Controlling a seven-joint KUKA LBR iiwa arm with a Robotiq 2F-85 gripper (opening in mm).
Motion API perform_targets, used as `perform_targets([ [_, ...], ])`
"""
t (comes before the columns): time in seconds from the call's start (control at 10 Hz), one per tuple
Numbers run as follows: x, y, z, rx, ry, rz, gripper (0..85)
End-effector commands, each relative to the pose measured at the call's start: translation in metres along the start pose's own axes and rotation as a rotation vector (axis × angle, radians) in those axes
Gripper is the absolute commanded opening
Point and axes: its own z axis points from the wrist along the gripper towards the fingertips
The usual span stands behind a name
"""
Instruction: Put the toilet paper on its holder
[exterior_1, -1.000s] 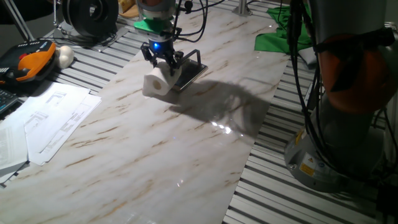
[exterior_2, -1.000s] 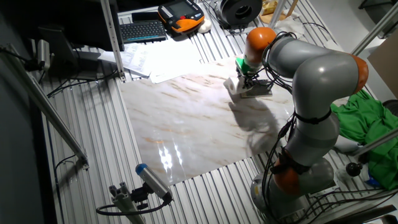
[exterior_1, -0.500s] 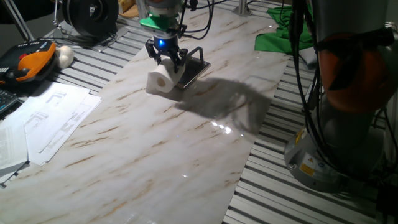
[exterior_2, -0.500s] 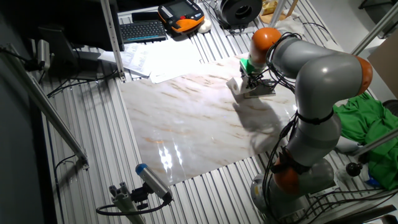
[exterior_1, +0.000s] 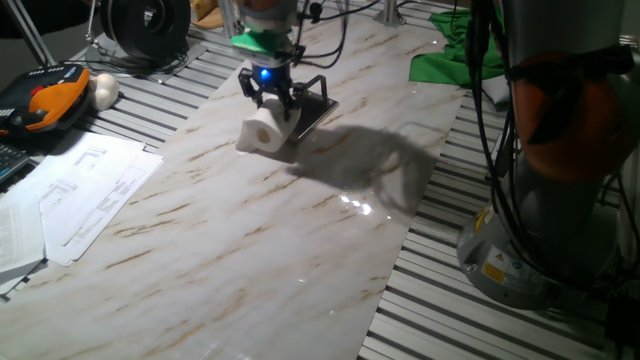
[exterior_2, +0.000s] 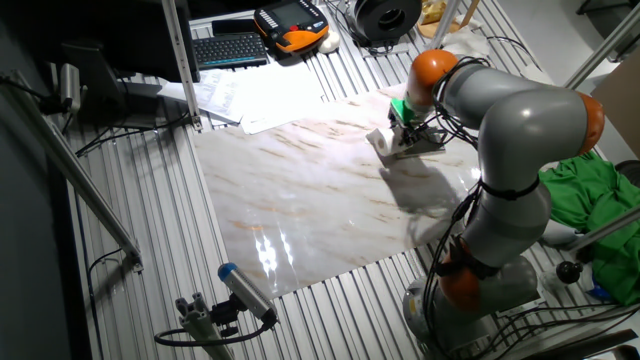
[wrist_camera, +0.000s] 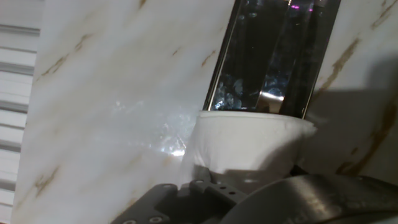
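The toilet paper (exterior_1: 261, 133) is a white roll lying on its side on the marble slab, its far end against the holder (exterior_1: 311, 112), a dark flat base with a thin bar. My gripper (exterior_1: 272, 100) sits over the roll's holder-side end, and its fingers appear closed on the roll. In the other fixed view the roll (exterior_2: 380, 142) lies left of the holder (exterior_2: 422, 146), under the gripper (exterior_2: 403, 126). The hand view shows the roll (wrist_camera: 249, 146) close up, with the glossy dark base (wrist_camera: 273, 56) just beyond it.
The marble slab (exterior_1: 260, 240) lies on a slatted table. A small white ball (exterior_1: 104, 90), an orange pendant (exterior_1: 50, 100) and papers (exterior_1: 80, 190) lie to the left. A green cloth (exterior_1: 450, 55) lies at the back right. The arm's base (exterior_1: 560, 230) stands at the right.
The gripper and the roll have shifted together a little to the right. The holder has shifted along with them.
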Motion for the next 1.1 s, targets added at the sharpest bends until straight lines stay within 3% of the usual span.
perform_targets([
  [0.0, -0.002, 0.000, -0.001, -0.001, 0.007, 0.002, 0.0],
  [0.3, 0.001, 0.001, 0.000, -0.010, 0.001, 0.036, 0.0],
  [0.5, 0.000, -0.001, -0.003, -0.017, -0.035, 0.056, 0.0],
  [0.7, 0.000, -0.003, -0.010, -0.013, -0.044, 0.056, 0.0],
  [1.0, -0.012, -0.005, -0.018, -0.013, -0.049, 0.042, 0.0],
])
